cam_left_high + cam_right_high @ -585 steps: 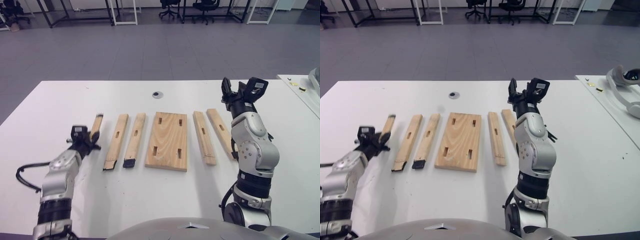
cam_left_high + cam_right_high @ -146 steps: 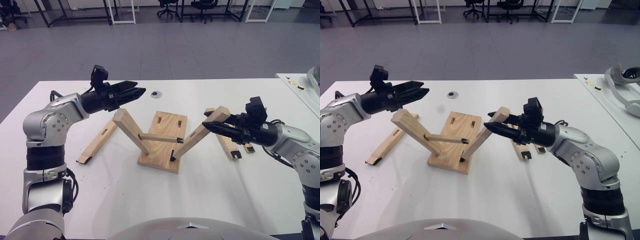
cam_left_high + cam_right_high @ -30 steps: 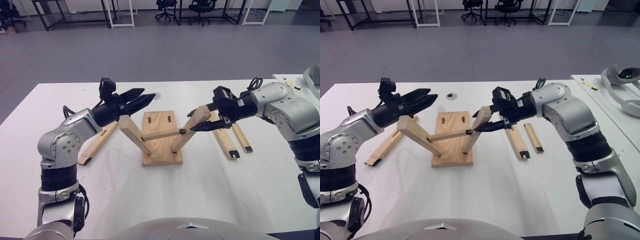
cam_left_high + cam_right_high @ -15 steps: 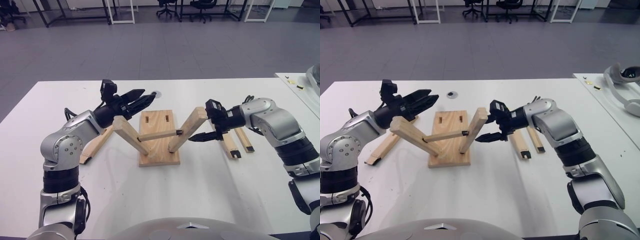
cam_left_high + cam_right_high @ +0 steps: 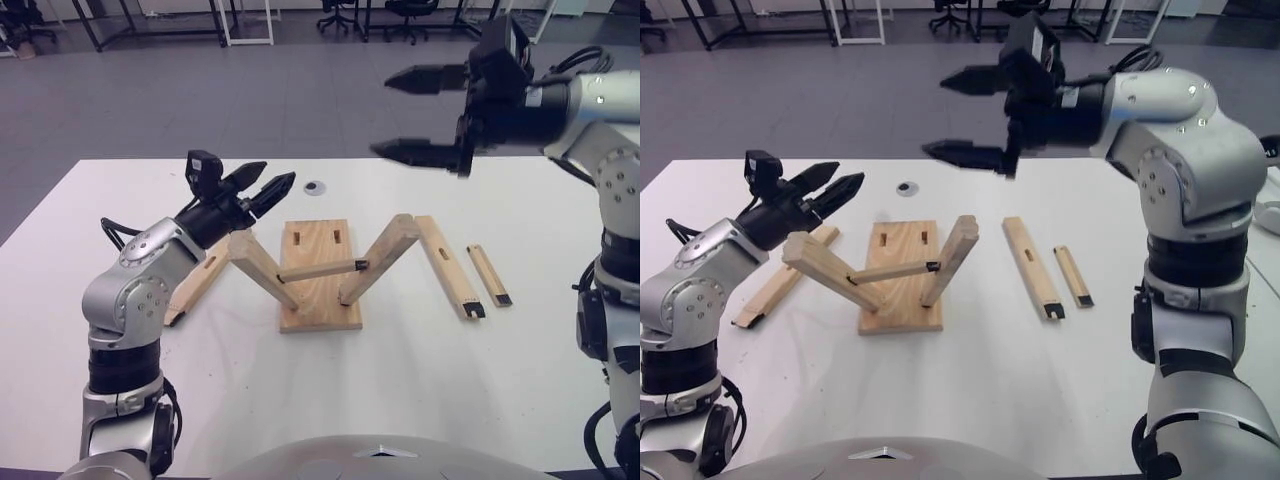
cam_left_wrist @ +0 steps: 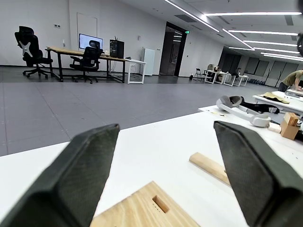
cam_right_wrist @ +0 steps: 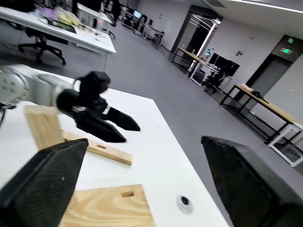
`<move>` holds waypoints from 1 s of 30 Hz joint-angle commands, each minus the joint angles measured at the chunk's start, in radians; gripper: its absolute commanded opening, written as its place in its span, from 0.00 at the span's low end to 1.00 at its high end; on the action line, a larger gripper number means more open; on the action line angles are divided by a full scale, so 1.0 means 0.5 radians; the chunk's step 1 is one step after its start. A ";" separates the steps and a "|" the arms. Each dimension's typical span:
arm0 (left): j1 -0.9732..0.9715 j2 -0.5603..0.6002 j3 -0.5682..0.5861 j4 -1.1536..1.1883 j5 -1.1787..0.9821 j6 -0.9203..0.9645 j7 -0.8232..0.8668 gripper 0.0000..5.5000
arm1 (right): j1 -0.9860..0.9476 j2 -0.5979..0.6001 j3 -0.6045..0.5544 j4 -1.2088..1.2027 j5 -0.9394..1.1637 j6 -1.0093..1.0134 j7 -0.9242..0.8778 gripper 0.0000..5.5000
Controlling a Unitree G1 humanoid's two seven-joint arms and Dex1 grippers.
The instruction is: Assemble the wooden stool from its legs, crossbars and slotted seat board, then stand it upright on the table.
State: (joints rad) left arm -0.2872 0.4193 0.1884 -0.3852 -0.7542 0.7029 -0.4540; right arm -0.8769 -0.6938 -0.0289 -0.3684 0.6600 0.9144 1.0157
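Grey office floor with desks and swivel chairs stretches behind a white table (image 5: pixel 430 400). Taking the flat, pale rectangular wooden seat board with four slots (image 5: pixel 320 312) as the dial's centre, it lies in the middle of the table with its long side running from 6 to 12 o'clock.

Two thick pale wooden legs stand in it and lean outward. The left leg (image 5: pixel 262 268) slants up toward 10 o'clock and the right leg (image 5: pixel 378 258) toward 2 o'clock. A thin wooden crossbar with a dark end (image 5: pixel 318 270) bridges them above the board.

At 3 o'clock, just beside the board, a loose slotted wooden leg with a dark tip (image 5: pixel 450 265) lies flat. A shorter wooden crossbar (image 5: pixel 489 275) lies just beyond it, apart from it. At 9 o'clock another loose slotted wooden leg (image 5: pixel 198 285) lies flat, partly under the left arm. A small round white disc with a black spot (image 5: pixel 316 187) sits in the tabletop at 12 o'clock.

The left gripper (image 5: pixel 279 172) hovers at 10 o'clock, just above the top of the left leg. Its dark fingers (image 6: pixel 80 179) are spread apart and hold nothing. Whether its body touches the leg cannot be told.

The right gripper (image 5: pixel 381 114) hangs high over the table at 1 o'clock, well clear of the wood. Its jaws gape wide and are empty.
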 commanded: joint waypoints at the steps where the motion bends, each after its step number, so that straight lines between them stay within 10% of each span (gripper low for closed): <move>1: 0.022 -0.019 -0.022 -0.033 0.022 -0.008 0.038 0.67 | 0.176 -0.087 -0.065 -0.247 0.229 0.207 -0.019 0.81; 13: 0.027 -0.038 0.046 -0.065 -0.004 -0.019 0.051 0.67 | 0.452 -0.443 0.268 -0.070 -0.338 -0.324 0.067 0.81; 24: 0.071 -0.075 0.064 -0.130 -0.042 -0.004 0.132 0.67 | 0.407 -0.038 0.338 -0.282 -0.829 -0.867 -0.508 0.81; 30: 0.073 -0.047 0.081 -0.130 -0.070 0.005 0.140 0.67 | 0.948 -0.146 0.752 -0.472 -1.577 -1.212 -0.735 0.81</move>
State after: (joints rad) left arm -0.2502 0.3815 0.2258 -0.4436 -0.7838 0.6937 -0.3890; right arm -0.4684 -0.7431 0.2689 -0.6026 -0.0038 0.3617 0.6803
